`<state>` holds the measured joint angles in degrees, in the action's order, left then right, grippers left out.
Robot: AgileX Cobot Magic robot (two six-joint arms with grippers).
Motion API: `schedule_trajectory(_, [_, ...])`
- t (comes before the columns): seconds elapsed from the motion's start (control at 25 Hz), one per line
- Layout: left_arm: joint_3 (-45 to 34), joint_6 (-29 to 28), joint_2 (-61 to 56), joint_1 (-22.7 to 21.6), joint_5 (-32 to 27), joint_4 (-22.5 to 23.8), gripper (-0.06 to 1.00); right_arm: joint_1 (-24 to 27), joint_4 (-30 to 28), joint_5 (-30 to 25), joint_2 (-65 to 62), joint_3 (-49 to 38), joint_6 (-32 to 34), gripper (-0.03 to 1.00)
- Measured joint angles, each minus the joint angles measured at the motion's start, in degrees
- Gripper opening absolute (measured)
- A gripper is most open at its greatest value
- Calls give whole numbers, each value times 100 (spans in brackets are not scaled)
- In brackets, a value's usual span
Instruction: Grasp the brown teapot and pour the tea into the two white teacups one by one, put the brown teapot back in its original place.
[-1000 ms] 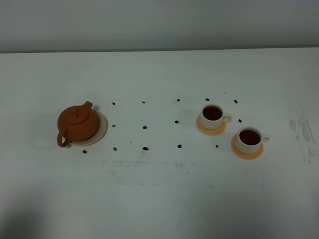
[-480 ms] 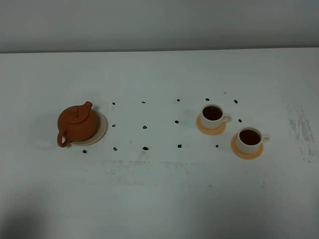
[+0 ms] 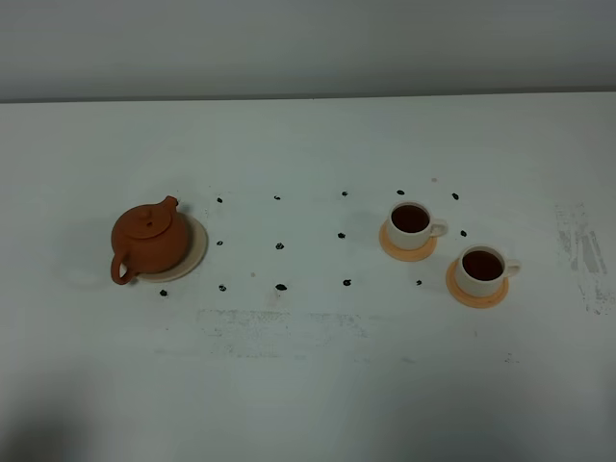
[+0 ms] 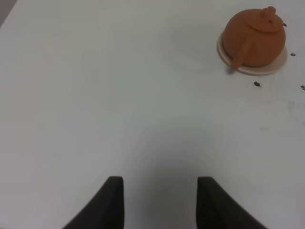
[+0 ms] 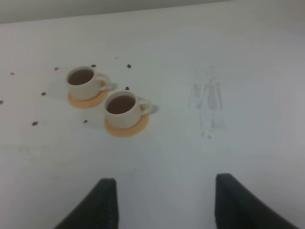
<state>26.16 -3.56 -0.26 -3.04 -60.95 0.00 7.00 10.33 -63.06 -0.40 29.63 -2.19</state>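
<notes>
- Left gripper (image 4: 158, 200) gapes empty, well apart from the brown teapot (image 3: 147, 240) on its beige saucer (image 3: 193, 252).
- Right gripper (image 5: 164, 202) gapes empty; both tea-filled white teacups (image 5: 122, 107) sit on orange coasters (image 5: 126, 127) ahead of it.

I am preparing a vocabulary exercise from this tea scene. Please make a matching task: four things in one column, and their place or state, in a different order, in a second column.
Things:
1. brown teapot
2. two white teacups
3. left gripper
4. black dots

Place or state:
a. open, holding nothing
b. each on an orange coaster, with dark tea inside
c. on the pale saucer
d. marked on the table between teapot and cups

Pairs: 1-c, 2-b, 3-a, 4-d
</notes>
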Motion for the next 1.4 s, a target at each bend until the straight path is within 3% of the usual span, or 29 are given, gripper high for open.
schedule_trajectory(1.4, [0,0,0,7,0,0,35,-85,18,0,0,0,0,44])
